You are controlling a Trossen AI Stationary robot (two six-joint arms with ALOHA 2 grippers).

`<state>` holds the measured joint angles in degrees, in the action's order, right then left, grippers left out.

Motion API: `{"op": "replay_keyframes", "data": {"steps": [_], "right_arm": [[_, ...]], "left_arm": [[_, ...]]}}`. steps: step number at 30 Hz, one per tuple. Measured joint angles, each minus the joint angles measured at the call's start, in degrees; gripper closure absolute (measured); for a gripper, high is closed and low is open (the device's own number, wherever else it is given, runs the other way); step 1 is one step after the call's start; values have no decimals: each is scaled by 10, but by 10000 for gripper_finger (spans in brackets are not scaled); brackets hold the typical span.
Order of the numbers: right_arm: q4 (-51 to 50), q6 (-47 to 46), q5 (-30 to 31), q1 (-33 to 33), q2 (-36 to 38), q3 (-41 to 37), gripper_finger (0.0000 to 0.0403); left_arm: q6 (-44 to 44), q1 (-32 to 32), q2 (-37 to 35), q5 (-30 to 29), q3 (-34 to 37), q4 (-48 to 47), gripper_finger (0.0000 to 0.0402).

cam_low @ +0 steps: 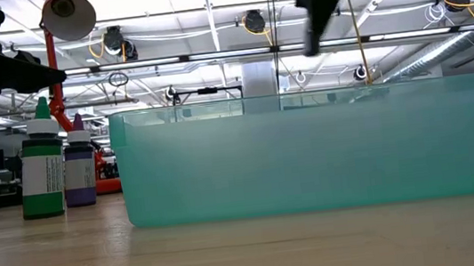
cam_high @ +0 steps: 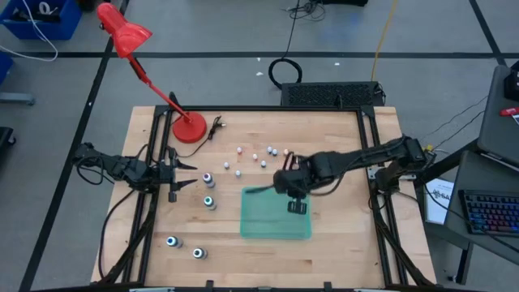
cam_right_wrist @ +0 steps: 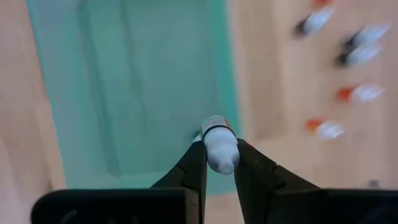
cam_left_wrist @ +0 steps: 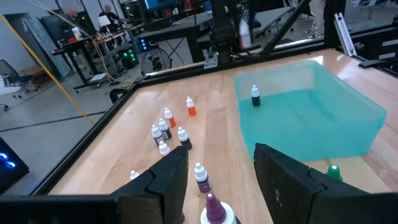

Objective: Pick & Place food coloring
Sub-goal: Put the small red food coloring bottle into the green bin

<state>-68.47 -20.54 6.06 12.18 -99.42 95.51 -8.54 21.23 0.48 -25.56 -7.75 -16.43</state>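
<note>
The food coloring is a scatter of tiny whitish bottles (cam_high: 254, 156) standing on the far middle of the table, also in the left wrist view (cam_left_wrist: 165, 127). Bigger bottles (cam_high: 208, 190) stand near the left side, and two more stand near the front (cam_high: 185, 246). In the low view they are a green one (cam_low: 41, 169) and a purple one (cam_low: 79, 169). One small bottle (cam_left_wrist: 255, 96) stands inside the teal bin (cam_high: 276, 223). My right gripper (cam_high: 290, 185) hangs over the bin's far edge, shut on a small bottle. My left gripper (cam_high: 188, 174) is open and hovers by the bigger bottles. My right gripper (cam_right_wrist: 219, 152) pinches a small whitish bottle by its cap between the two fingers, coming from above and pointing down. The bottle is lifted clear above the bin's far edge (cam_right_wrist: 230, 81), its dark-ringed end (cam_right_wrist: 215, 126) pointing away from the wrist.
A red desk lamp stands with its base (cam_high: 189, 128) on the table's far left corner, its head leaning out past the edge. A purple-topped bottle (cam_left_wrist: 214, 208) sits just ahead of my left fingers. Bare wood lies right of the bin and along the near edge.
</note>
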Motion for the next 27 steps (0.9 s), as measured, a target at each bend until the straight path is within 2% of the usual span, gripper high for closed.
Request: {"op": "replay_keyframes", "data": {"steps": [6,13,27], "right_arm": [[82,-94,-39,37,4,-94,357],[176,-149,-64,63,5,-154,357],[265,-163,-64,75,2,-250,359]], "left_arm": [[0,0,0,0,0,0,215],[0,0,0,0,0,0,215],[0,0,0,0,0,0,215]]}}
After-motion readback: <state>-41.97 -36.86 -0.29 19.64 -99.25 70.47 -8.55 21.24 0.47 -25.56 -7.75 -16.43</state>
